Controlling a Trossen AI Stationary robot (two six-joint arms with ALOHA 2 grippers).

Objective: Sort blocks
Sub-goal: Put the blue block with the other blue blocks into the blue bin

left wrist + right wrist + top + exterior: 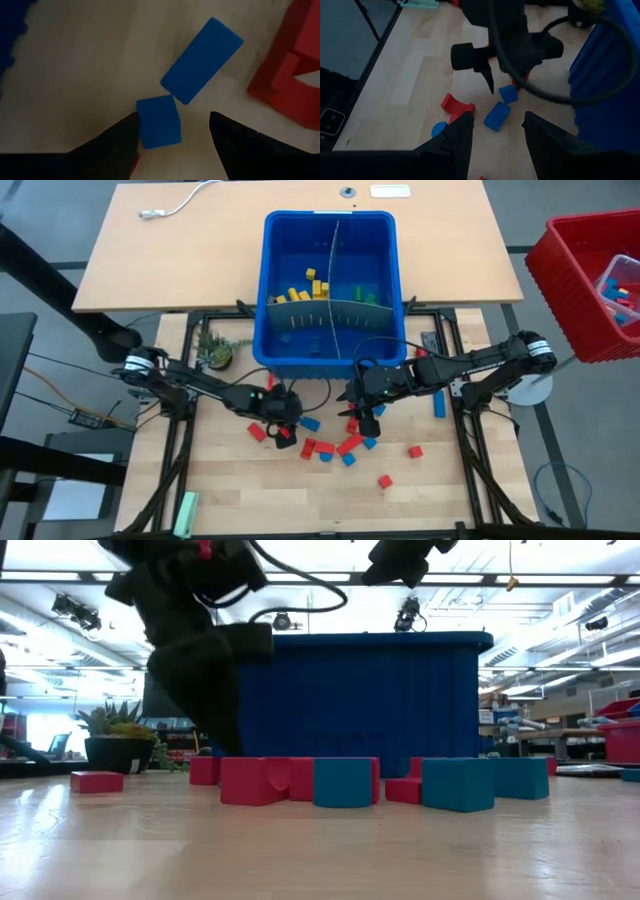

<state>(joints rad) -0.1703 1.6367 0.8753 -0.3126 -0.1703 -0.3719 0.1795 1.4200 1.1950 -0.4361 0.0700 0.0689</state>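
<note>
Blocks are lying scattered on the pale wooden worktop [240, 490] just in front of the big blue plastic bin [330, 240], small red and blue plastic bricks bunched between the two arms, with a few more red ones strewn toward the near edge. Inside the bin, behind its curved divider, yellow bricks [300, 288] are sitting on one side and green bricks [365, 295] on the other.

The left gripper [172, 125] is hanging low over the pile with its jaws spread wide, holding nothing. A small square blue brick [159, 121] is sitting between the fingers, close against one of them, and a longer blue brick [202, 60] is touching its far corner. The right gripper [497, 125] is hovering higher up beside the bin, jaws partly apart and empty, looking down on the same cluster.

To my eye the left arm is lining up a pick on that small blue brick. Doing it well probably means centring the jaws so both fingers are meeting the brick's flat sides together, then going straight down, so that the closing finger is not shoving the brick into its long neighbour and knocking both askew. A nearby red brick lies right by the left finger.
</note>
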